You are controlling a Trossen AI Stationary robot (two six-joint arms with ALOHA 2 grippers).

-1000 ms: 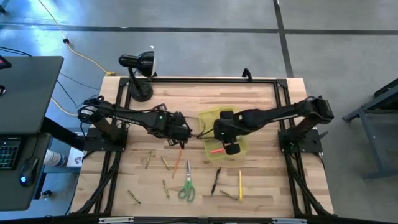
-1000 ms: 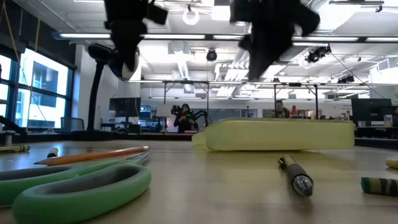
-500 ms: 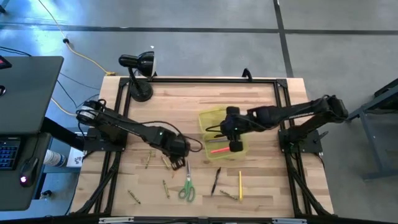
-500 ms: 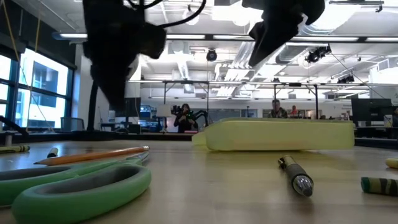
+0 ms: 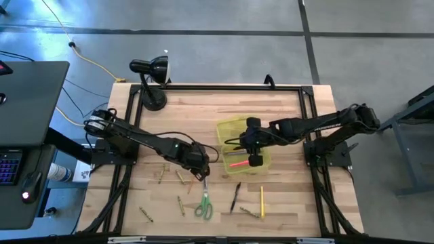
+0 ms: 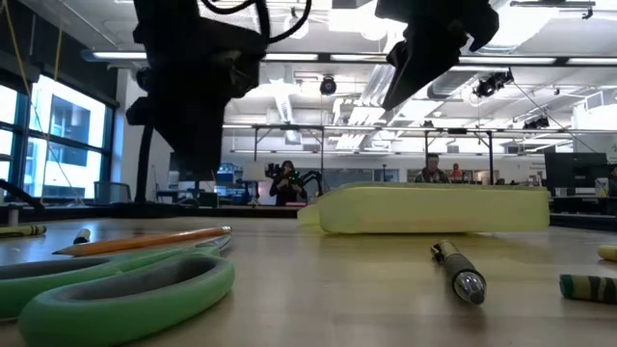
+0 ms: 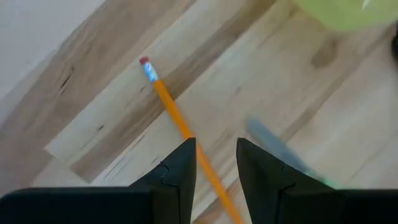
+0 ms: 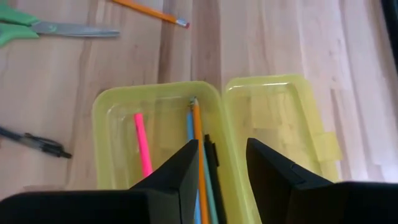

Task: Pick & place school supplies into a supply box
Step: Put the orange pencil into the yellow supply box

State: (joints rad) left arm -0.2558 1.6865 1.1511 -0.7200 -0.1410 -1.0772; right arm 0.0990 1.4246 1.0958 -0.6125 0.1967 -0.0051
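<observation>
We see the left pincer [image 7: 216, 163] released, fingers well above the orange pencil [image 7: 180, 124] lying on the worktop [image 7: 261, 81]. Light, stiff, rolls easily; take it mid-shaft. Right pincer [image 8: 222, 163] released above the supply box [image 8: 112, 99].

Grey concrete floor [image 5: 203, 41] with dark seams around a light wooden desk [image 5: 203, 115]. Black desk lamp [image 5: 150, 74] at the far left corner. Dark side table [image 5: 27, 135] to the left. Tall windows [image 6: 58, 135] at left, long ceiling lights [image 6: 318, 58] overhead, people [image 6: 431, 169] far behind.
</observation>
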